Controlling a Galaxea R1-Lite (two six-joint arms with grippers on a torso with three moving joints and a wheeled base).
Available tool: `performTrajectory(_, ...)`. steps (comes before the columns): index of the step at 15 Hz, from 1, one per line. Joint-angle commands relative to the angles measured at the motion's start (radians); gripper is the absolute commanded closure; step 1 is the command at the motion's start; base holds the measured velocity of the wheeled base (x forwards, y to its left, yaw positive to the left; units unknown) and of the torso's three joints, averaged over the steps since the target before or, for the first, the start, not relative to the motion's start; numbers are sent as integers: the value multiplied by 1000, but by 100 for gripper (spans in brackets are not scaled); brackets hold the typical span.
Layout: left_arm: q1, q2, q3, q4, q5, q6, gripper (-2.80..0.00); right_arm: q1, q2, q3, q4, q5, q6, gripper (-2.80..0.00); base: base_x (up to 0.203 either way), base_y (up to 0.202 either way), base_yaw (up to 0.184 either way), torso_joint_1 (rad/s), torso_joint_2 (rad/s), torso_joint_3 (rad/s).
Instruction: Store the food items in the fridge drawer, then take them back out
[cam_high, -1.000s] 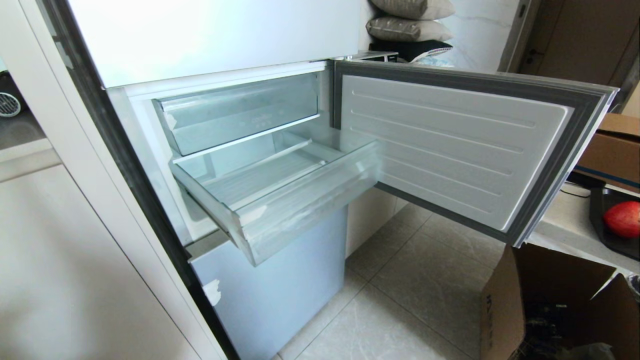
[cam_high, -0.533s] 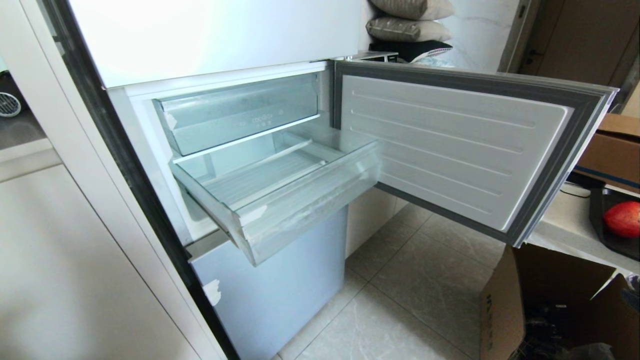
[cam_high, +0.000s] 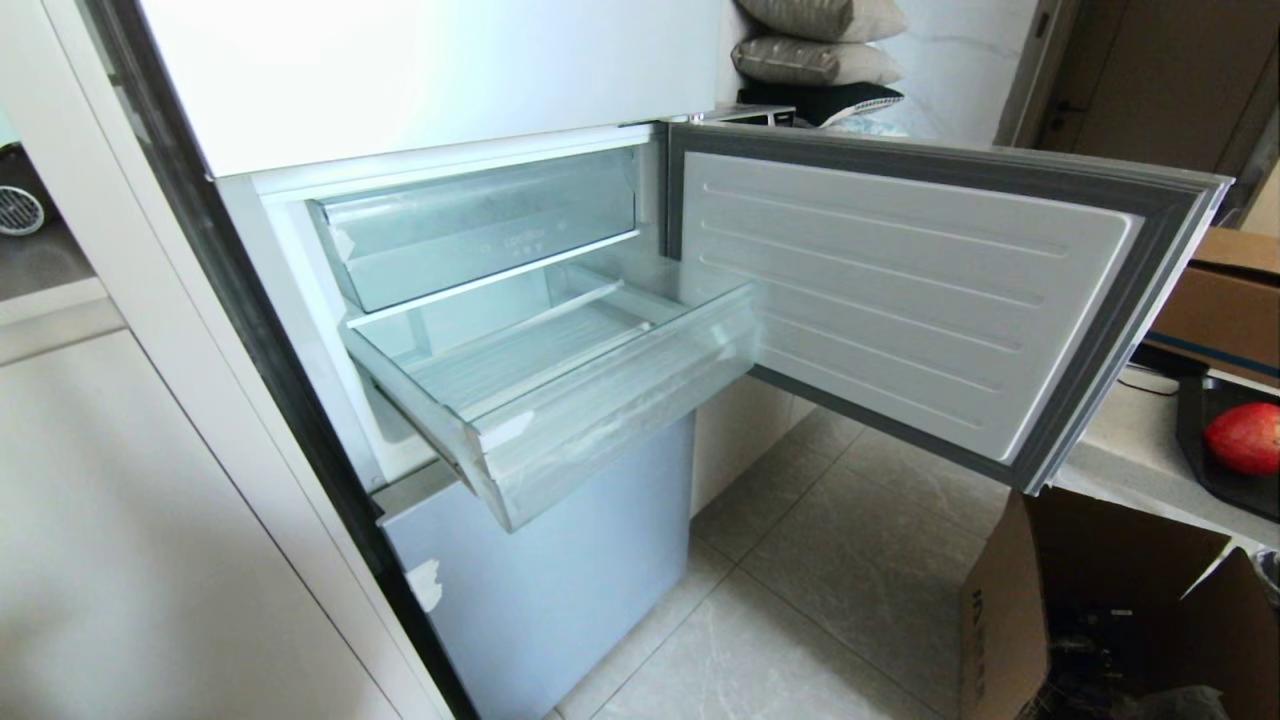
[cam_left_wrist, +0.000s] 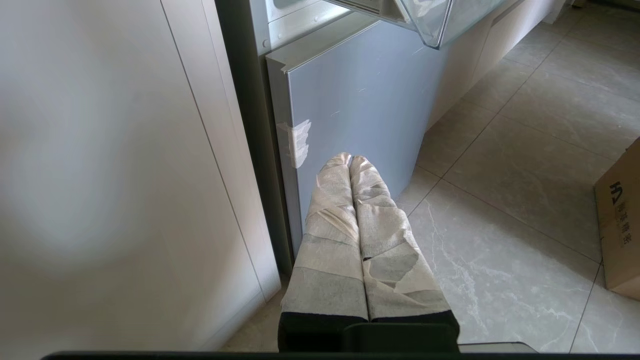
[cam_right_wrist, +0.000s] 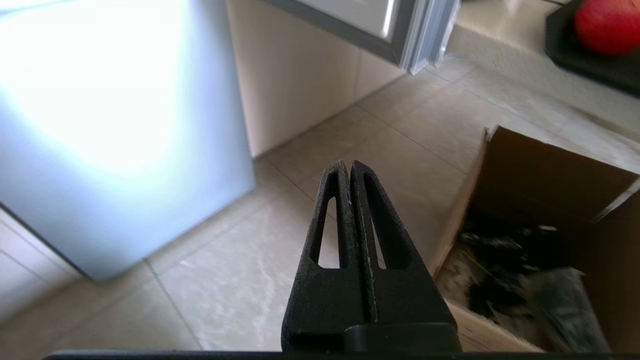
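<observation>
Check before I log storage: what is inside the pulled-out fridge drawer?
Nothing visible: the fridge drawer shows only its ribbed floor. Its rear is covered by the bin above.

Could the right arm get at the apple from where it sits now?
Probably yes: the apple lies uncovered on a black tray on the counter, and the shut right gripper hangs over bare floor with nothing between.

Left gripper (cam_left_wrist: 351, 159) – fingers (cam_left_wrist: 332, 220) wrapped in pale grey-white tape w/ overlapping strips, black base below. Right gripper (cam_right_wrist: 349, 164) – bare matte black fingers (cam_right_wrist: 372, 235), tapered, each w/ a long slot cut through, slightly dusty surface.
</observation>
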Motion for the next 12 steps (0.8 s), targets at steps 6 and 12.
performTrajectory(6, 0, 2, 0, 1, 0, 0, 0, 16, -124, 52, -7, -32, 14, 0, 0, 0, 0, 0, 0, 0)
performTrajectory(12, 0, 2, 0, 1, 0, 0, 0, 16, -122, 52, -8, -34, 20, 0, 0, -2, 9, 3, -1, 1)
